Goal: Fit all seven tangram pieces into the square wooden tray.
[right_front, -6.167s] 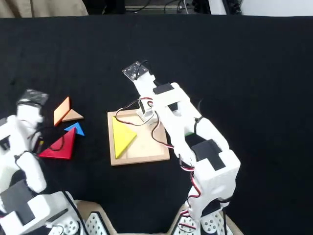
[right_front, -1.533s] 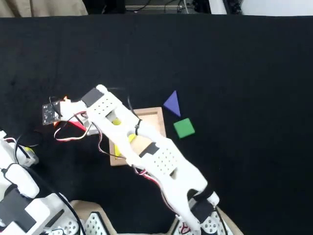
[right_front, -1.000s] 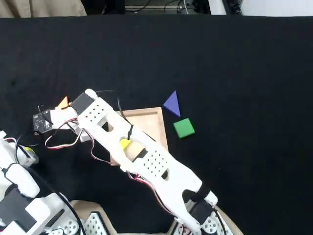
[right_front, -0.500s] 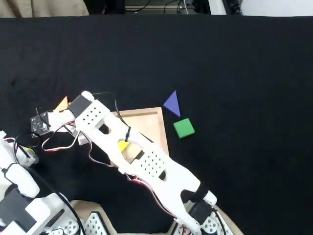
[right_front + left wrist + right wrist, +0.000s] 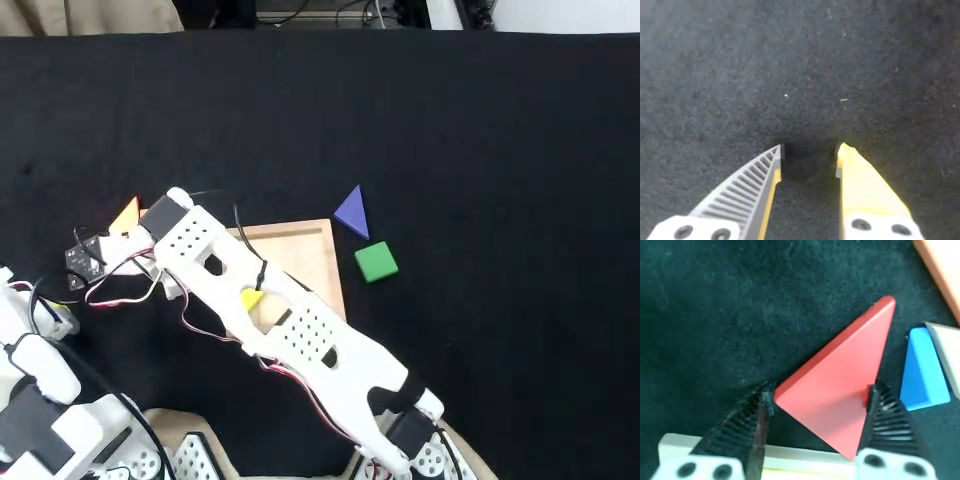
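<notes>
My right gripper (image 5: pixel 817 400) is open and straddles the red triangle (image 5: pixel 840 385), one finger at each side of it on the black cloth. Beside it lie a blue triangle (image 5: pixel 922 370), a tan piece (image 5: pixel 946 346) and an orange piece (image 5: pixel 940 265). From above, my right arm (image 5: pixel 260 310) reaches across the wooden tray (image 5: pixel 310 250) to the pieces at the left, its gripper (image 5: pixel 85 262) below the orange piece (image 5: pixel 127 213). A yellow piece (image 5: pixel 250 297) shows in the tray under the arm. My left gripper (image 5: pixel 811 150) is open over bare cloth.
A purple triangle (image 5: pixel 352 212) and a green square (image 5: pixel 376 261) lie just right of the tray. The left arm (image 5: pixel 30 360) is folded back at the near left corner. The table's back edge (image 5: pixel 320 30) runs along the far side.
The right arm swung from the tray's far edge leftward to the loose pieces and settled around the red triangle. The left arm pulled back toward its base.
</notes>
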### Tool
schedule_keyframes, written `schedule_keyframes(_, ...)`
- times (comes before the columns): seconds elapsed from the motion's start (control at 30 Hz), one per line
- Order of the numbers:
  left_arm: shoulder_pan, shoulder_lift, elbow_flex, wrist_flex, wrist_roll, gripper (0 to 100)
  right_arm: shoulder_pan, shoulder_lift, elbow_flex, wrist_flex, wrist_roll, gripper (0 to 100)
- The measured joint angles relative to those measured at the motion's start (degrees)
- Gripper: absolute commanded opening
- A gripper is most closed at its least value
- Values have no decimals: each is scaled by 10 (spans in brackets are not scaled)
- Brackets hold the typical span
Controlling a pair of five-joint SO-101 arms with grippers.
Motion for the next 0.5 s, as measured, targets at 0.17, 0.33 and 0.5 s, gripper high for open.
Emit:
schedule_keyframes(0.17, 0, 0, 0, 0, 0, 180, 1, 0, -4, 4, 3, 191)
schedule_keyframes(0.33, 0, 0, 0, 0, 0, 180, 0, 10, -64, 45, 4, 191)
schedule_keyframes(0.5, 0, 0, 0, 0, 0, 180, 37, 12, -184, 48, -39, 191)
